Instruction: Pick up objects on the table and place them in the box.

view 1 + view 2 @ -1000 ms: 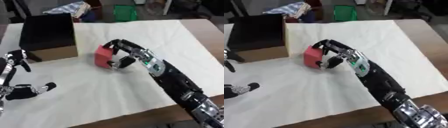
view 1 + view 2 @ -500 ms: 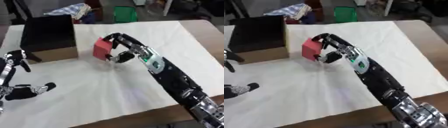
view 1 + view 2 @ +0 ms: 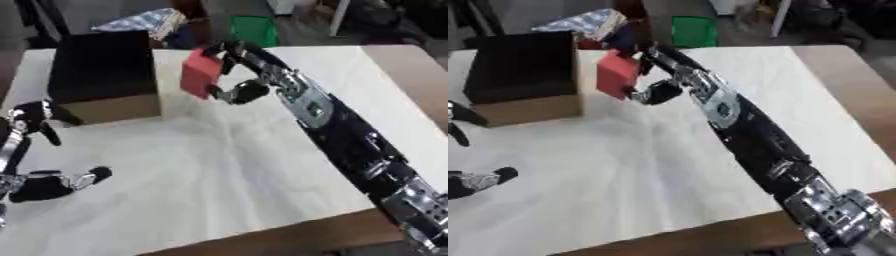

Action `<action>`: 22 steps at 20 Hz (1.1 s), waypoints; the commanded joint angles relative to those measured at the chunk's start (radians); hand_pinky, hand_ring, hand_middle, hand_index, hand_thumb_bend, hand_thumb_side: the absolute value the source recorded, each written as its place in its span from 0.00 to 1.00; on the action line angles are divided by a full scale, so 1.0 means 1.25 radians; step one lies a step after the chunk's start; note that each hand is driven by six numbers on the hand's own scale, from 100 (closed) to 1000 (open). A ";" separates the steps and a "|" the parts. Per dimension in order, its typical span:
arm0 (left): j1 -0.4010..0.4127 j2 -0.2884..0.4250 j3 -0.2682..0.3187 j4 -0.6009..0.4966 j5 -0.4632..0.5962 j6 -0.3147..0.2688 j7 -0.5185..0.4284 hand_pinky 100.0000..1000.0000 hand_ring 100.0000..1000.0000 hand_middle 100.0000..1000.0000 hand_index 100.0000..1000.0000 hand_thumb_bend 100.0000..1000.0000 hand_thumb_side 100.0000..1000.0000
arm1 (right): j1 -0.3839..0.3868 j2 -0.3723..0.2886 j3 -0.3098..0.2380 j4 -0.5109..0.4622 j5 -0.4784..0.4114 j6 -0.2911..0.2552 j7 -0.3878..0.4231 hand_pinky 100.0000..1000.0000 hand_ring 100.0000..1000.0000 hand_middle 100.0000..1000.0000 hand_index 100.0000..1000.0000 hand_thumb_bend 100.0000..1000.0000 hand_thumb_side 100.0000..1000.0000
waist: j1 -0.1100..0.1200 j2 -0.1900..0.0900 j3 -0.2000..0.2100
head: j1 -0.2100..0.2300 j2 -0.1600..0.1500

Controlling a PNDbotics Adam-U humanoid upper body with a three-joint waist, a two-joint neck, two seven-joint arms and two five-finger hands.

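Right hand (image 3: 238, 75) clamped on red block (image 3: 200, 73), fingers over its top, thumb under its lower edge; block held off the bench (image 3: 227, 165), just right of the box (image 3: 103, 75). Box dark-walled, open at top, on the white-covered bench's far left; interior too dark to read contents. Left eye view shows left hand (image 3: 26, 155) at the lower left edge, resting open, fingers relaxed. Right eye view cuts most of that hand off; only fingertips show at the frame edge.
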State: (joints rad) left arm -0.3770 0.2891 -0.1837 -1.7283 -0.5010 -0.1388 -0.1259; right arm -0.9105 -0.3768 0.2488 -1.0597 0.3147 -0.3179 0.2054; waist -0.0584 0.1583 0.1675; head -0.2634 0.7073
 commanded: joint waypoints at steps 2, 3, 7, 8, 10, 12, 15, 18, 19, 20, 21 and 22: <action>-0.020 0.001 -0.014 -0.009 0.004 -0.007 -0.014 0.36 0.66 0.51 0.59 0.78 0.00 | -0.056 -0.025 -0.030 0.009 -0.004 -0.002 -0.016 0.59 0.49 0.30 0.80 0.11 0.00 | -0.005 -0.014 0.024 | -0.021 -0.017; -0.023 0.000 -0.017 -0.009 0.004 -0.009 -0.017 0.36 0.66 0.51 0.59 0.78 0.00 | -0.068 -0.023 -0.034 0.016 -0.001 -0.004 -0.018 0.59 0.49 0.30 0.81 0.11 0.00 | -0.009 -0.014 0.033 | -0.027 -0.019; -0.037 -0.003 -0.032 -0.008 0.006 -0.018 -0.031 0.36 0.66 0.51 0.59 0.78 0.00 | -0.111 -0.005 -0.050 0.052 0.025 -0.018 -0.026 0.60 0.51 0.32 0.81 0.15 0.00 | -0.020 -0.012 0.072 | -0.055 -0.026; -0.041 -0.004 -0.036 -0.009 0.006 -0.020 -0.034 0.36 0.66 0.51 0.59 0.78 0.00 | -0.120 0.001 -0.053 0.061 0.036 -0.026 -0.025 0.60 0.52 0.34 0.82 0.16 0.00 | -0.023 -0.011 0.083 | -0.066 -0.027; -0.050 -0.007 -0.042 -0.009 0.007 -0.023 -0.039 0.36 0.65 0.51 0.58 0.78 0.00 | -0.135 0.013 -0.060 0.081 0.062 -0.043 -0.020 0.61 0.53 0.35 0.83 0.17 0.00 | -0.027 -0.010 0.104 | -0.084 -0.030; -0.057 -0.011 -0.047 -0.010 0.008 -0.025 -0.044 0.36 0.65 0.51 0.58 0.78 0.00 | -0.144 0.025 -0.069 0.106 0.091 -0.055 -0.015 0.62 0.54 0.37 0.83 0.18 0.00 | -0.030 -0.008 0.122 | -0.102 -0.032; -0.063 -0.013 -0.053 -0.010 0.010 -0.028 -0.051 0.36 0.65 0.51 0.58 0.78 0.00 | -0.153 0.045 -0.079 0.150 0.150 -0.073 -0.002 0.63 0.57 0.40 0.84 0.21 0.00 | -0.031 -0.005 0.144 | -0.126 -0.034; -0.065 -0.014 -0.054 -0.010 0.011 -0.029 -0.053 0.36 0.66 0.51 0.58 0.78 0.00 | -0.158 0.063 -0.091 0.194 0.215 -0.080 0.010 0.66 0.67 0.50 0.86 0.26 0.16 | -0.030 -0.001 0.158 | -0.144 -0.036; -0.065 -0.014 -0.053 -0.011 0.011 -0.029 -0.053 0.36 0.66 0.51 0.58 0.78 0.00 | -0.158 0.067 -0.095 0.205 0.237 -0.076 0.013 0.67 0.74 0.58 0.86 0.29 0.18 | -0.030 0.000 0.160 | -0.147 -0.035; -0.066 -0.014 -0.053 -0.011 0.011 -0.029 -0.052 0.36 0.66 0.51 0.58 0.78 0.00 | -0.158 0.071 -0.099 0.213 0.256 -0.068 0.011 0.68 0.77 0.62 0.86 0.30 0.22 | -0.029 0.001 0.162 | -0.148 -0.035; -0.066 -0.015 -0.052 -0.011 0.011 -0.028 -0.052 0.36 0.66 0.51 0.58 0.78 0.00 | -0.157 0.074 -0.103 0.219 0.272 -0.057 0.004 0.69 0.81 0.68 0.87 0.31 0.24 | -0.029 0.002 0.162 | -0.149 -0.036; -0.067 -0.016 -0.052 -0.011 0.011 -0.028 -0.051 0.36 0.66 0.51 0.58 0.78 0.00 | -0.156 0.076 -0.106 0.222 0.284 -0.046 -0.005 0.70 0.86 0.75 0.88 0.34 0.27 | -0.029 0.002 0.161 | -0.148 -0.037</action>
State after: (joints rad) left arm -0.4427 0.2685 -0.2519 -1.7254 -0.4893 -0.1734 -0.1897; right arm -1.0815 -0.2723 0.1297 -0.7832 0.6412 -0.3865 0.2051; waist -0.1044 0.1741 0.3699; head -0.4432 0.6749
